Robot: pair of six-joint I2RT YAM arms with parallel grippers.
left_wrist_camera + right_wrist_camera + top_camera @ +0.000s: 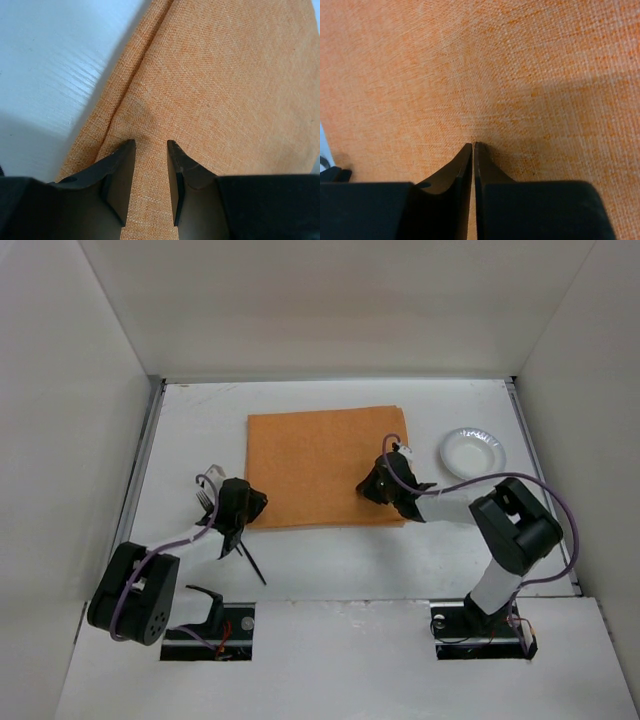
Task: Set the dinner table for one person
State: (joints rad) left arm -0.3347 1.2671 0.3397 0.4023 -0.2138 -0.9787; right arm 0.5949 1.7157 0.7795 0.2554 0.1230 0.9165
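Your table fills the middle of the overhead view, from the arm bases at 6 o'clock to the back wall at 12. The orange mat lies at its centre, a little skewed.

The left fingers sit at the mat's 8 o'clock corner. They are partly apart with a strip of cloth in the gap, and you cannot tell whether they clamp it or only straddle it. The right fingers are pressed together, down on the mat near its 4 o'clock edge. Whether a pinch of cloth is caught between them does not show.

That uncertainty is your main risk. If one side holds and the other does not, a pull would likely swing or bunch the mat rather than shift it squarely. The mat's left edge shows more than one layer, so a lift may take only the top one.

Watch what lies around the arms too:
- A fork lies just at 9 o'clock of the left fingers.
- A dark utensil lies at their 6 o'clock, so a sweep of that arm could knock either one.
- The plate sits at 3 o'clock of the mat, near the right rail, and dragging cloth that way could nudge it.

The table looks smooth and glossy white, so cloth probably slides on it easily. Thin rails run along the 9 and 3 o'clock edges. Plain white walls close in on three sides, leaving little room for wide swings.
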